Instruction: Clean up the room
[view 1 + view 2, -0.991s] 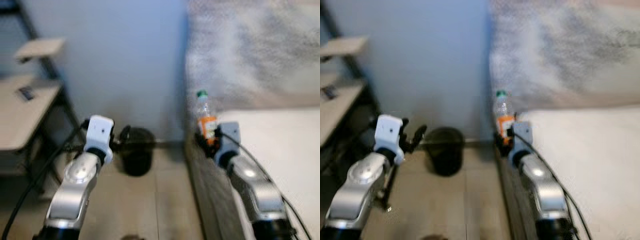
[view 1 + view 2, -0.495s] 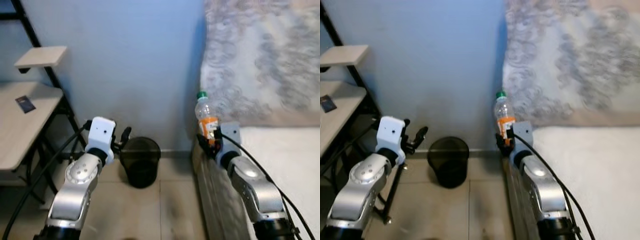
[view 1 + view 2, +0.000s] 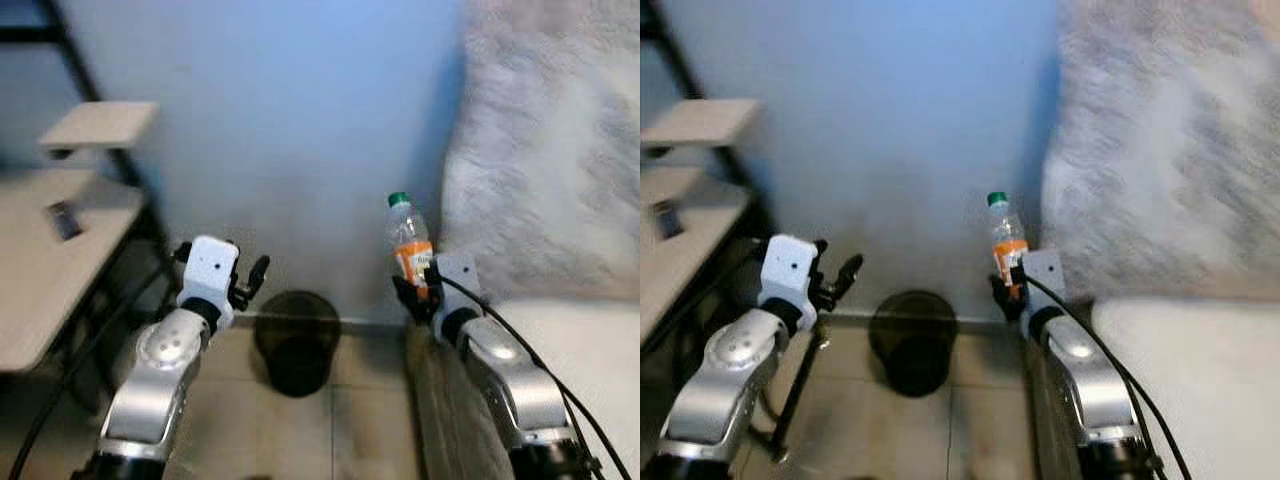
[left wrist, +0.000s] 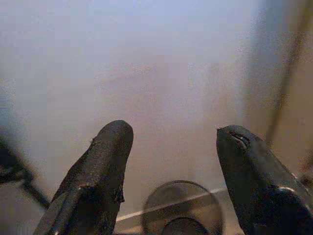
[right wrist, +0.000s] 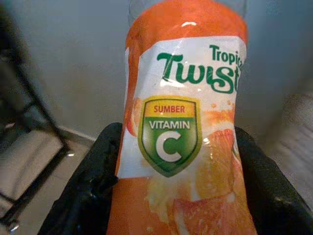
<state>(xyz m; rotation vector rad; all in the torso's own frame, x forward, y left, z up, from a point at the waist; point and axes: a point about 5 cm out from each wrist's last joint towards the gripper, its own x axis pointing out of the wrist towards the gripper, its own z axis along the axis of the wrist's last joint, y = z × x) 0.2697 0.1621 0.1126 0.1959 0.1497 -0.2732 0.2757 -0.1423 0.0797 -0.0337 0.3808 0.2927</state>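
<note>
My right gripper is shut on a clear plastic bottle with a green cap and an orange Tropicana Twister label, held upright in front of the blue wall. A black mesh waste bin stands on the tiled floor against the wall, below and to the left of the bottle. My left gripper is open and empty, raised just above and left of the bin; in the left wrist view its fingers frame the bin.
A bed with a white mattress and a patterned grey headboard fills the right. A wooden desk on a black frame, with a small dark object and a shelf, stands at the left. Tiled floor lies between them.
The camera has swung to the left and come closer to the wall: the bin now sits nearer the middle. Both arms keep their pose, the bottle still held upright.
</note>
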